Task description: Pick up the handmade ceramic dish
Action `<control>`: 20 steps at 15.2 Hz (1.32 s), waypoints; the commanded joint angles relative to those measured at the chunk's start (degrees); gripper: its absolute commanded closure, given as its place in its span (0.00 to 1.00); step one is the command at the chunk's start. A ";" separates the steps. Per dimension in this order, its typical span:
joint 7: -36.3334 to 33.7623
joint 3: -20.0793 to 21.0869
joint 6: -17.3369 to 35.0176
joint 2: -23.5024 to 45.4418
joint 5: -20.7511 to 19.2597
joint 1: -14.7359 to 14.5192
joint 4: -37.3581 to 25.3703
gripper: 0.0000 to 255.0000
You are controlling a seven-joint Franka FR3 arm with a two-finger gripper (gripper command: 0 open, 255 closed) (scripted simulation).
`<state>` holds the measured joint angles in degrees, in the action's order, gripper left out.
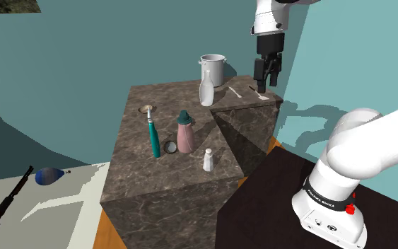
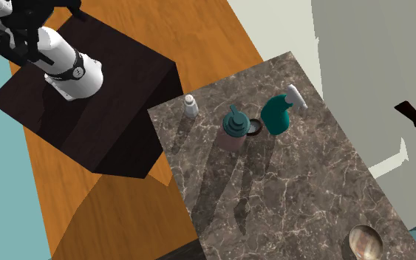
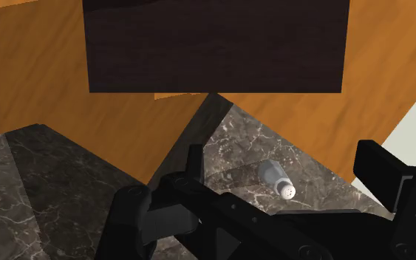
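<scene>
The dish [image 1: 147, 109] is a small shallow round bowl with a pale glossy inside, near the marble counter's [image 1: 155, 184] far edge at the shoulder view's left. In the second exterior view the dish [image 2: 364, 242] lies alone at the counter's [image 2: 287, 199] lower right end. My black gripper [image 1: 266, 81] hangs open and empty above the counter's far corner at the shoulder view's right, well away from the dish. In the wrist view the gripper [image 3: 285, 159] has its fingers wide apart, with a white shaker [image 3: 276, 179] on the marble below.
On the counter stand a teal spray bottle [image 1: 154, 138], a pink bottle with a teal cap [image 1: 184, 132], a small round lid [image 1: 170, 148], a white shaker [image 1: 208, 160], a white bottle [image 1: 206, 90] and a white pot [image 1: 213, 69]. The dark stand [image 2: 88, 118] adjoins the counter.
</scene>
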<state>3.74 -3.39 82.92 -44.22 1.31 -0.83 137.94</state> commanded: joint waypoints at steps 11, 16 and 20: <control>0.69 3.48 17.32 18.80 -0.40 -3.08 -1.74 0.00; 0.55 5.18 24.25 29.38 -1.40 -4.22 -5.46 0.00; 0.11 6.42 28.68 38.06 -2.76 -5.05 -9.72 0.00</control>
<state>4.01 2.66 110.88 -8.25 -1.11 -5.62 129.63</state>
